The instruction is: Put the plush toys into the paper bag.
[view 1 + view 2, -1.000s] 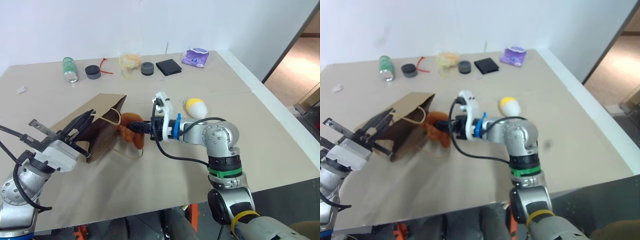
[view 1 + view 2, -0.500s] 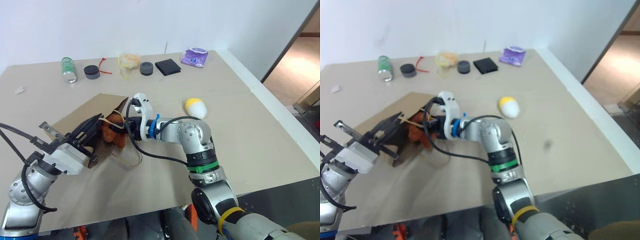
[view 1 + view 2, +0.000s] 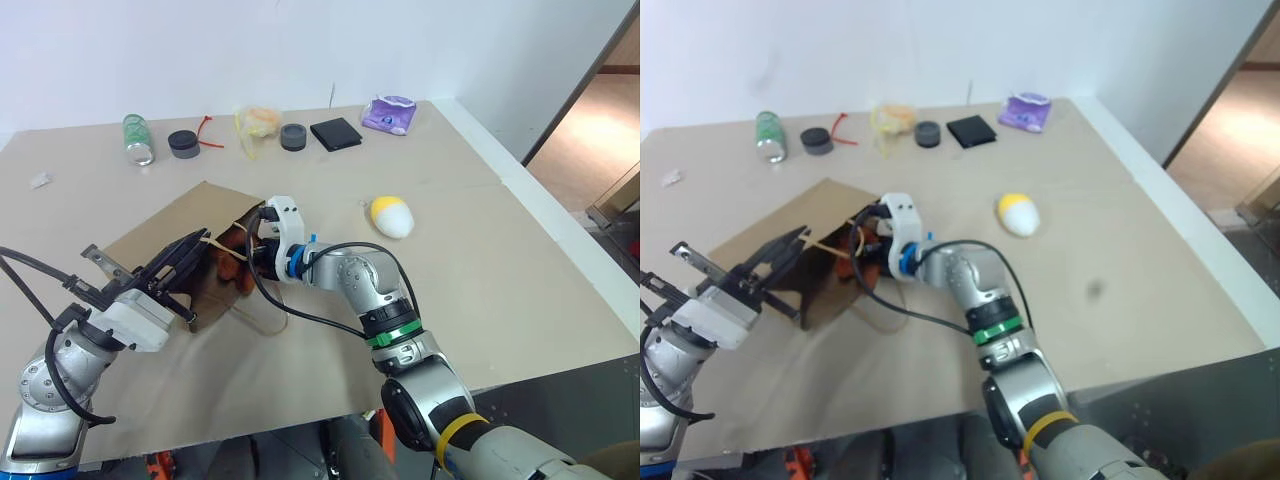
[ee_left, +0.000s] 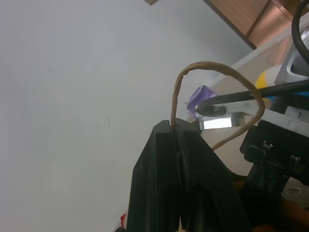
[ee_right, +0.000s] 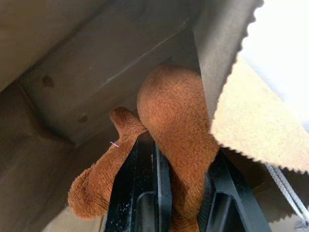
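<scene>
On the desk (image 3: 520, 280), your right end effector (image 5: 181, 193), clenching the brown toy (image 5: 169, 116), has moved into the paper bag (image 3: 170, 235); the left end effector (image 4: 179, 193) is pinching its handle (image 4: 212, 77).

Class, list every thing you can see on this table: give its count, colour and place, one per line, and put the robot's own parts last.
paper bag: one, brown, lying on its side at the table's left, mouth facing right.
cord handle: one, tan, pinched in the left gripper; a second loop lies on the table.
gingerbread plush toy: one, brown, at the bag's mouth.
egg plush toy: one, white with a yellow end, right of the bag.
wipes packet: one, purple, far right.
wallet: one, black, far edge.
round lids: two, dark grey, far edge.
plastic wrapper: one, yellowish, far edge.
bottle: one, green label, far left.
table: one, beige.
left gripper: black, shut on the cord handle.
right gripper: black, shut on the gingerbread plush toy.
</scene>
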